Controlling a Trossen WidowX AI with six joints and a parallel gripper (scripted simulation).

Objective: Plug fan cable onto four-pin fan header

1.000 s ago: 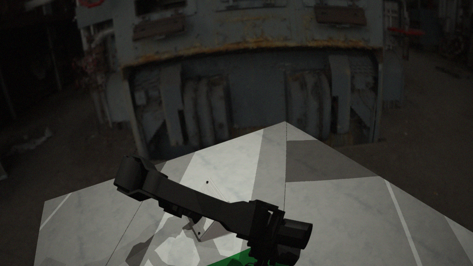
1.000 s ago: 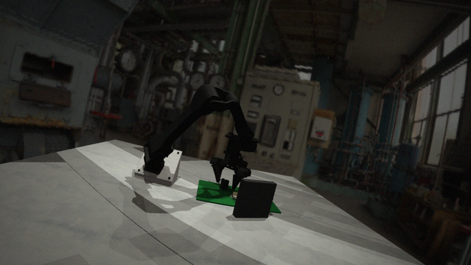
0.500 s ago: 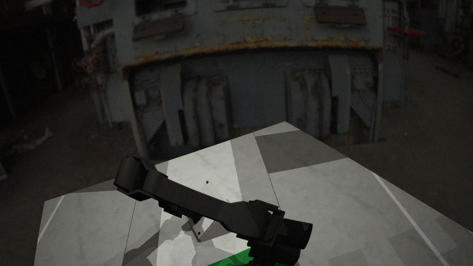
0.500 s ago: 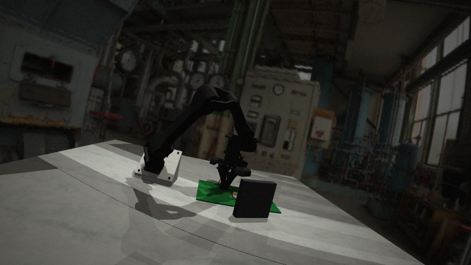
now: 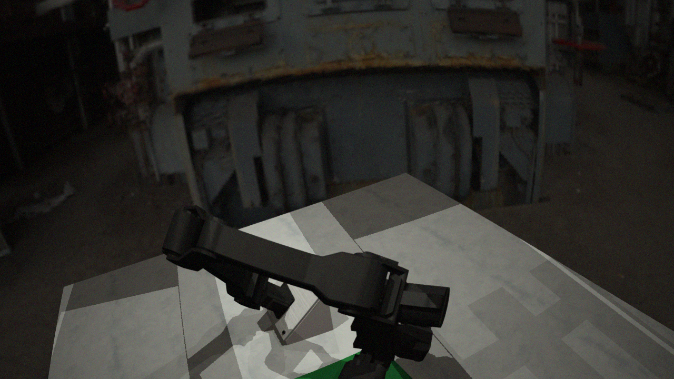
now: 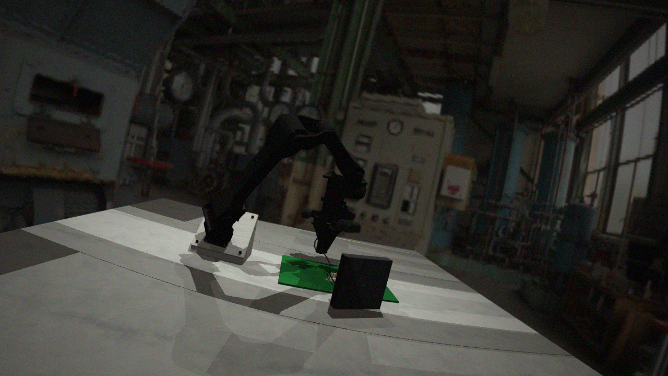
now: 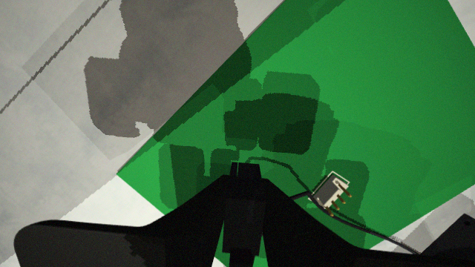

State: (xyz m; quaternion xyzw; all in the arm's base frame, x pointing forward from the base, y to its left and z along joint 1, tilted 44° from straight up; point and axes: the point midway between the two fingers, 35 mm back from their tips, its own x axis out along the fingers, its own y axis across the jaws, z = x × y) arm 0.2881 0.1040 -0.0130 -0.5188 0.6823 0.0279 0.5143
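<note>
My gripper is shut on the fan's black plug and holds it a little above the green board. The thin black cable runs from the plug past the four-pin fan header toward the lower right. The header is white and grey with brass pins, it stands bare on the board, and it lies to the right of the plug. The black fan block stands at the board's near edge. In the top view the arm hides the gripper.
The arm's grey base mount stands on the table behind the board. The table's right edge runs close by. A control cabinet and machinery stand far behind the table.
</note>
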